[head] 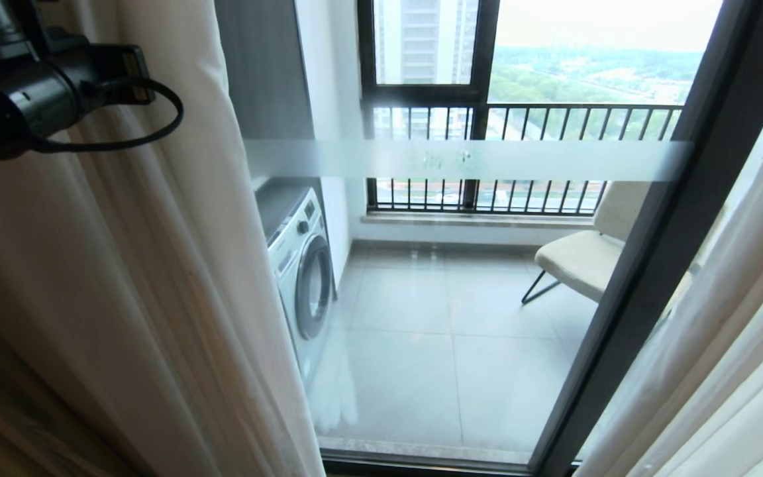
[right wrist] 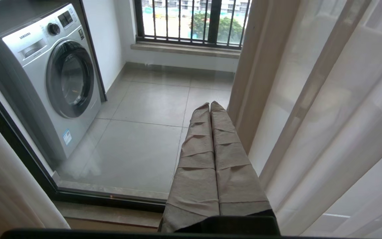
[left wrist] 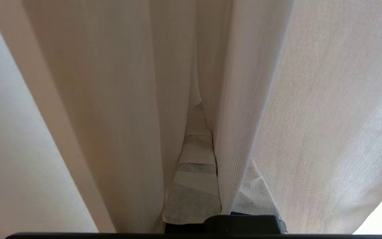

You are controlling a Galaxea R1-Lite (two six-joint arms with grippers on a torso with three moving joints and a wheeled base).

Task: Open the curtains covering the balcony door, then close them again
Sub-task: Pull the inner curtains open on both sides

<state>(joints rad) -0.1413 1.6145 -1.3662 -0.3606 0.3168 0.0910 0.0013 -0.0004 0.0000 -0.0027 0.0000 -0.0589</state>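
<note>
Left claw buried in the drawn-back curtains

The left claw (left wrist: 196,156), shut among fabric folds, sits at the left side of the balcony door (head: 653,265); the curtains (head: 156,298) hang vertically, glass lying to its right. The right claw (right wrist: 211,149) hangs shut, holding nothing.

The scene is viewed from the head camera looking forward and down through the balcony door (head: 461,278), close to the glass. The left wrist view is pressed close into the curtains (left wrist: 111,99), which fill it. The right wrist view is aimed low and outward through the glass. The washing machine (head: 302,271) and the balcony floor (head: 434,344) are shared by the head and right wrist views.
</note>
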